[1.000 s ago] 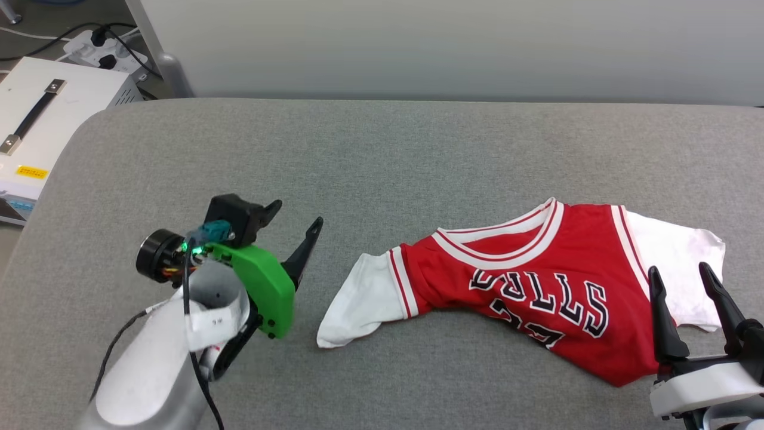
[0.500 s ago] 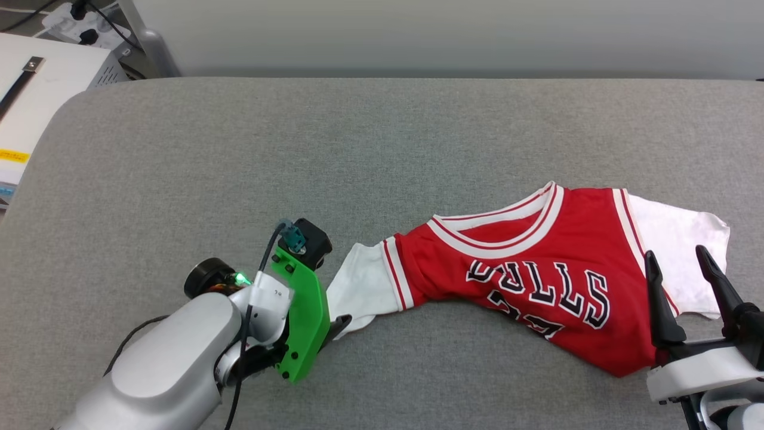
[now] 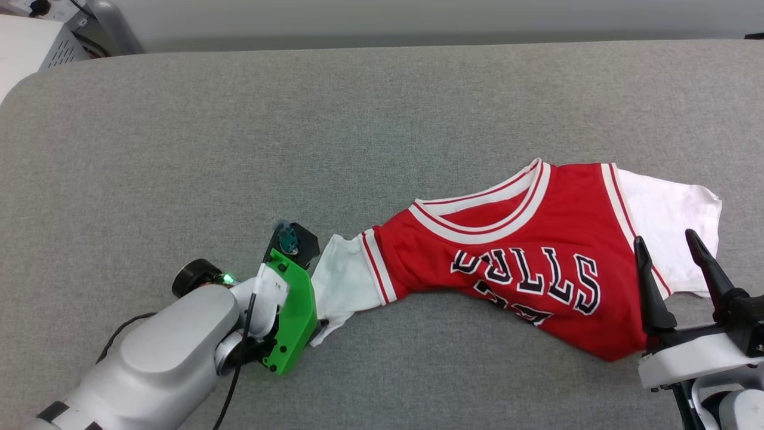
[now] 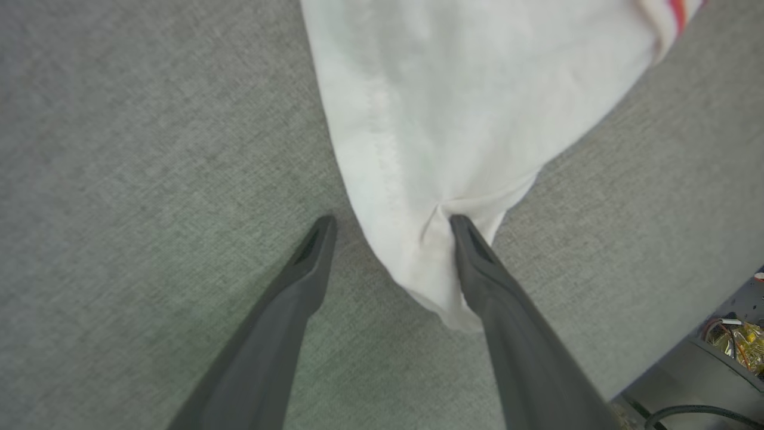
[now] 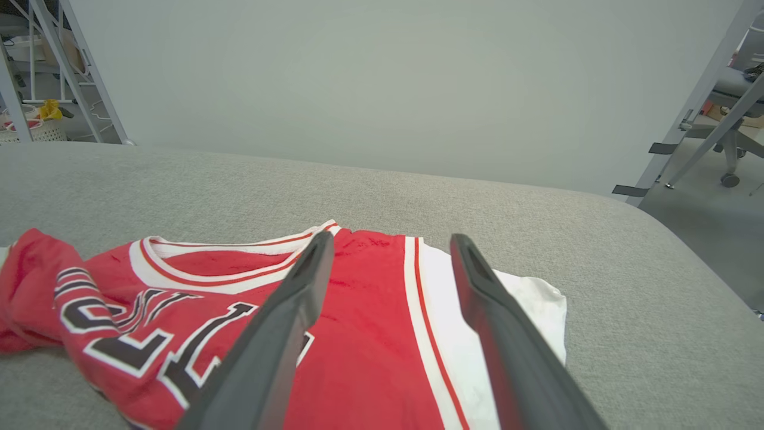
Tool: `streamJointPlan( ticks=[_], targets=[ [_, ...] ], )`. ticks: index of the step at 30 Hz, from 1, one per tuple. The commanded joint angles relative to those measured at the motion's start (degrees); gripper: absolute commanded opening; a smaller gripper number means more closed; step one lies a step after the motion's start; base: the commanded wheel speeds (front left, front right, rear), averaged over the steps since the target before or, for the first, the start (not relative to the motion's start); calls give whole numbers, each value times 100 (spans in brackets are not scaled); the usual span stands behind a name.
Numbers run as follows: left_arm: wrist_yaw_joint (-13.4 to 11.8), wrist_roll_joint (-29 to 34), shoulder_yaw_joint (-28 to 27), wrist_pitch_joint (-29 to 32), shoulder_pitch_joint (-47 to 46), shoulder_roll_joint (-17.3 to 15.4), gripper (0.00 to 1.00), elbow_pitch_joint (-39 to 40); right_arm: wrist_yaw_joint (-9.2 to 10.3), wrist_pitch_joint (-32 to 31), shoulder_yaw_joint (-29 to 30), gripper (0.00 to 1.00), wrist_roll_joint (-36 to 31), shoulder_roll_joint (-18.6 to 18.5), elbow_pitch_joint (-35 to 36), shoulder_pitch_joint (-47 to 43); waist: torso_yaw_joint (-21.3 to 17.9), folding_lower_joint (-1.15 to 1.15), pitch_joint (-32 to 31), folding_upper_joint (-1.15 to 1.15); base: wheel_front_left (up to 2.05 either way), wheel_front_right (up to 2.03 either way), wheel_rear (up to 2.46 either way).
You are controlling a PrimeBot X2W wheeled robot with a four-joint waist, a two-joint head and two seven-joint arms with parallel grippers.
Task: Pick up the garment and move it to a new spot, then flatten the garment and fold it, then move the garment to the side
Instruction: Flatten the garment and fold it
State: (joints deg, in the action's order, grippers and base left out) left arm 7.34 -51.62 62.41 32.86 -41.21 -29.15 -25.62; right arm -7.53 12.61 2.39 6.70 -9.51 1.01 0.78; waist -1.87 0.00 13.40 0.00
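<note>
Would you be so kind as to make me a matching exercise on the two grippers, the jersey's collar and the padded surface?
1. left gripper
2. right gripper
3. garment collar
4. padded surface

A. red-and-white striped
B. open, by the right-side sleeve
C. plain grey
D. open, fingers at the left-side sleeve tip

Pairs: 1-D, 2-B, 3-A, 4-C.

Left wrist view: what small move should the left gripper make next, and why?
Probably close the left gripper on the garment. Its jaws stand open, the white sleeve tip lies between its fingers on the grey surface, and one of them dents the cloth.
</note>
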Motion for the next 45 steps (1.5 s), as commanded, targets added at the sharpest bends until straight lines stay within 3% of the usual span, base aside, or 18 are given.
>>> streamJointPlan(
  ticks=[1, 2, 4, 11, 19, 25, 29, 33, 39, 45],
  targets=[
    [14, -129, 319, 86, 234, 70, 100, -158, 4, 16, 4, 100, -26, -2, -14, 101, -33, 0, 24, 0, 0, 0, 0],
    [14, -190, 421, 60, 223, 46, 64, -142, 4, 20, 14, 100, -27, 0, -20, 98, -31, 0, 19, 0, 0, 0, 0],
    [14, -270, 548, -78, 189, -3, 0, -121, 4, 26, 39, 100, -28, 3, -35, 89, -18, 0, -13, 0, 0, 0, 0],
    [-3, -121, 318, -1445, 63, -306, 0, -195, 4, 22, 268, 100, 10, -78, -52, 82, 23, 0, -235, 0, 0, 0, 0],
    [-637, 146, -181, -2836, 320, -863, 0, 226, 4, -478, 677, 100, 230, -638, 198, 283, 106, 0, -441, 0, 0, 0, 0],
    [-1143, 186, -349, -3208, 632, -1124, 0, 852, 4, -2050, 361, 100, 1157, -1697, 348, 831, 162, 0, -444, 0, 0, 0, 0],
    [-1444, 308, -356, -3272, 696, -1157, 0, 1336, 4, -3706, -163, 100, 2173, -2624, 180, 1367, 252, 0, -362, 0, 0, 0, 0],
    [-1640, 445, -358, -3316, 665, -1164, 0, 1689, 4, -5181, -738, 100, 2970, -3312, -123, 1870, 354, 0, -224, 0, 0, 0, 0],
    [-1814, 637, -386, -3365, 496, -1140, 0, 2056, 4, -6398, -1370, 100, 3489, -3763, -725, 2611, 574, 0, 130, 0, 0, 0, 0],
    [-1938, 782, -445, -3433, 334, -1143, 0, 2321, 4, -6709, -1767, 100, 3557, -3694, -1379, 3244, 791, 0, 558, 0, 0, 0, 0]
  ],
)
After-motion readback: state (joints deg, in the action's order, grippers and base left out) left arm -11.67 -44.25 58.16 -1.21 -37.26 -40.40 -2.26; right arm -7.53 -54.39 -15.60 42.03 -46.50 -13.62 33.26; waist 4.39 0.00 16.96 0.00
